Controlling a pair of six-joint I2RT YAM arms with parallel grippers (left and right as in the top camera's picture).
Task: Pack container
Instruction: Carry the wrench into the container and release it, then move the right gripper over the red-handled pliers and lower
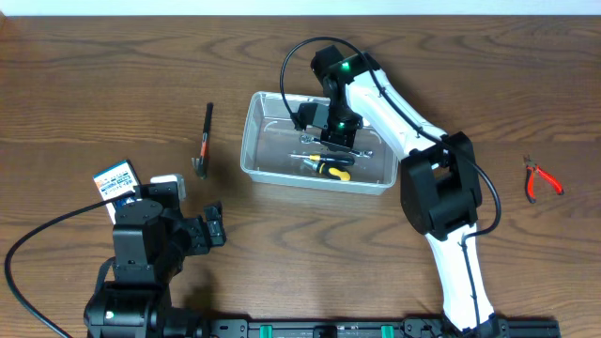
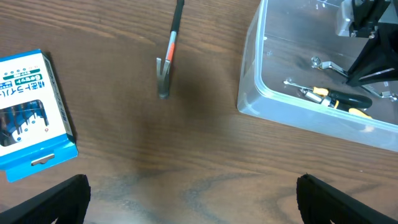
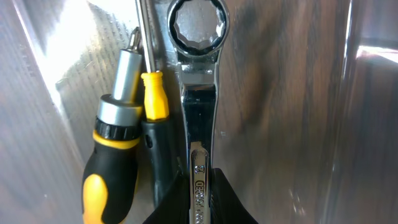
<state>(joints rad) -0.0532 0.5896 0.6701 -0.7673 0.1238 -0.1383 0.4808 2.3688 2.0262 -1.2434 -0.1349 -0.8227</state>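
Japanese print on card packet (image 2: pixel 28 115) illegible; wrench (image 3: pixel 199 106) stamp unreadable.

The shank end of the silver ring spanner (image 3: pixel 198 124) is covered by the right gripper (image 3: pixel 199 190) (at the view's lower edge); the blue-and-white card packet (image 2: pixel 28 112), toward the left edge of the counter (image 1: pixel 56 94), is cropped.

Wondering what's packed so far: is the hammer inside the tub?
No, the hammer lies on the table, outside the tub and to its left.

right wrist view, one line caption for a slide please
Right gripper's fingers clasp a ring wrench beside two yellow-and-black screwdrivers inside the clear container.
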